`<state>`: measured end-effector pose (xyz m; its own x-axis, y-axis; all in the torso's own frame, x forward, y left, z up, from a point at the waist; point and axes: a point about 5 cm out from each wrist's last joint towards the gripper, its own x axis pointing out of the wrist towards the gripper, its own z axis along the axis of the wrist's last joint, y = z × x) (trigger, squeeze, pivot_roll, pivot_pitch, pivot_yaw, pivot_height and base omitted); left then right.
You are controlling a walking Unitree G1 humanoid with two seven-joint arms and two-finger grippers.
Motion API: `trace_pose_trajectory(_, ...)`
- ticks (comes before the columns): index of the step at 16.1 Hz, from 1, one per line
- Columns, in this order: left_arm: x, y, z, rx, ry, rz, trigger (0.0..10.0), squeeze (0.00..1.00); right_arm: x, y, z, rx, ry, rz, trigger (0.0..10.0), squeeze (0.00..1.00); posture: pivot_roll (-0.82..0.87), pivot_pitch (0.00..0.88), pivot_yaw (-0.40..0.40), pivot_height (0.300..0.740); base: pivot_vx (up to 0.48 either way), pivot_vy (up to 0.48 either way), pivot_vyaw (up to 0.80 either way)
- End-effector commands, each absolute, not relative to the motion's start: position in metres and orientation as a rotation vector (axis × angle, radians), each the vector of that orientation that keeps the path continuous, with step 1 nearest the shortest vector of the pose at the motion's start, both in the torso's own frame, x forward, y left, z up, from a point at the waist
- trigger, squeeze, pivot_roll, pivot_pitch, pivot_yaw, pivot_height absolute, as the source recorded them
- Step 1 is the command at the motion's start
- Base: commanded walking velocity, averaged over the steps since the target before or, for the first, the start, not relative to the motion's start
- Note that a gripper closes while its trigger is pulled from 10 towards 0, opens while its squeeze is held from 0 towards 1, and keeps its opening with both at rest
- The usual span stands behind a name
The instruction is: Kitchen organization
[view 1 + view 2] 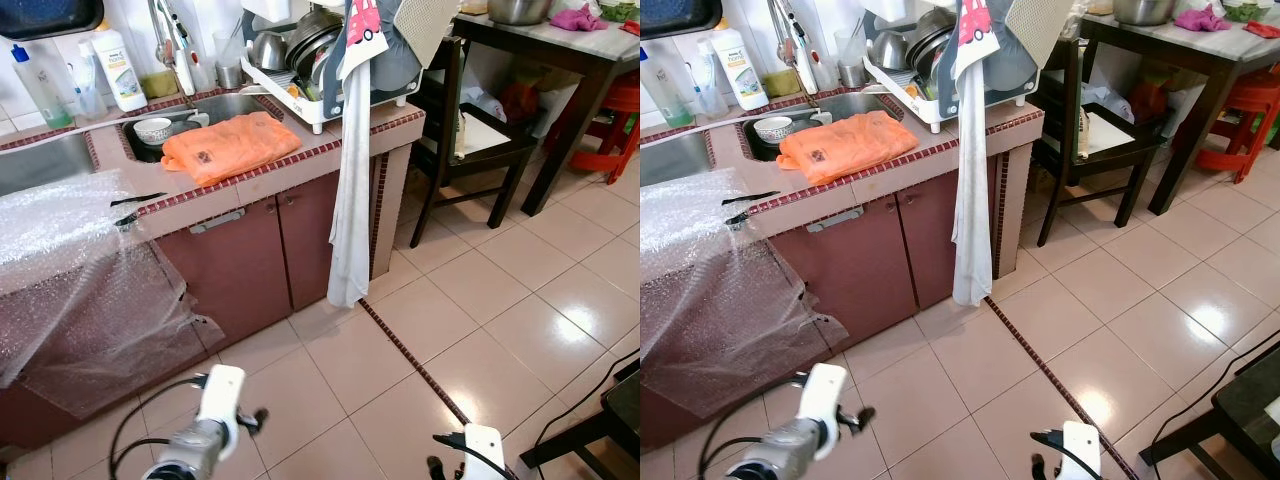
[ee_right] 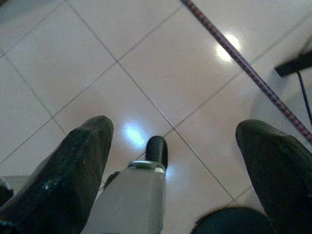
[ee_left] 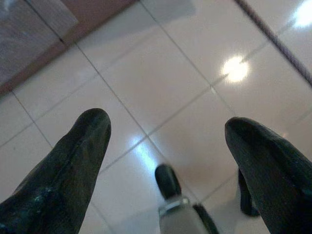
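Approach looks like the step in hand: you stand on the tiled floor (image 1: 480, 290) well apart from the counter (image 1: 250, 170), both arms low. Your left gripper (image 3: 165, 146) and right gripper (image 2: 173, 146) are spread wide, holding nothing, over bare tile. Next, I judge, you must close on the counter. There the sink (image 1: 215, 108) holds a small bowl (image 1: 153, 129), an orange cloth (image 1: 230, 146) lies across its rim, and the dish rack (image 1: 320, 95) carries stacked pans.
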<state>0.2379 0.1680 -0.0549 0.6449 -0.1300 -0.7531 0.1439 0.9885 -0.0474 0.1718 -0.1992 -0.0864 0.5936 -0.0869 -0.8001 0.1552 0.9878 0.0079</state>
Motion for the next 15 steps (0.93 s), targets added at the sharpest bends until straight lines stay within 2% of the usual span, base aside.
trace_pose_trajectory(1, 0.248, 0.171, -0.047, -0.007, 0.796, -0.15, 10.0, 0.0, 0.185, -0.197, -0.08, 0.076, 0.867, -0.117, 10.0, 0.0, -0.13, 0.0, 0.037, 0.74, 0.0, 0.0, 0.0)
trace_pose_trajectory(4, 0.27, 0.166, -0.027, -0.09, 0.656, -0.192, 10.0, 0.0, 0.211, -0.205, -0.062, 0.077, 0.734, -0.125, 10.0, 0.0, -0.1, 0.0, 0.014, 0.74, 0.0, 0.0, 0.0)
trace_pose_trajectory(5, 0.283, 0.163, -0.013, -0.061, 0.568, -0.252, 10.0, 0.0, 0.228, -0.212, -0.047, 0.102, 0.624, -0.125, 10.0, 0.0, -0.11, 0.0, 0.019, 0.74, 0.0, 0.0, 0.0)
trace_pose_trajectory(8, 0.291, 0.156, 0.008, -0.009, 0.385, -0.427, 10.0, 0.0, 0.242, -0.224, -0.016, 0.07, 0.396, -0.136, 10.0, 0.0, -0.11, 0.0, 0.034, 0.74, 0.0, 0.0, 0.0)
trace_pose_trajectory(10, 0.286, 0.164, 0.022, 0.007, 0.279, -0.447, 10.0, 0.0, 0.231, -0.228, 0.002, 0.116, 0.284, -0.154, 10.0, 0.0, -0.13, 0.0, 0.05, 0.74, 0.0, 0.0, 0.0)
trace_pose_trajectory(12, 0.277, 0.173, 0.029, 0.084, 0.191, -0.421, 10.0, 0.0, 0.216, -0.234, 0.014, 0.058, 0.245, -0.18, 10.0, 0.0, -0.15, 0.0, 0.059, 0.74, 0.0, 0.0, 0.0)
trace_pose_trajectory(14, 0.263, 0.183, 0.029, 0.084, 0.184, -0.395, 10.0, 0.0, 0.199, -0.233, 0.028, -0.025, 0.214, -0.154, 10.0, 0.0, -0.15, 0.0, 0.06, 0.74, 0.0, 0.0, 0.0)
trace_pose_trajectory(15, 0.254, 0.189, 0.028, 0.104, 0.177, -0.357, 10.0, 0.0, 0.19, -0.234, 0.035, -0.009, 0.208, -0.174, 10.0, 0.0, -0.15, 0.0, 0.056, 0.74, 0.0, 0.0, 0.0)
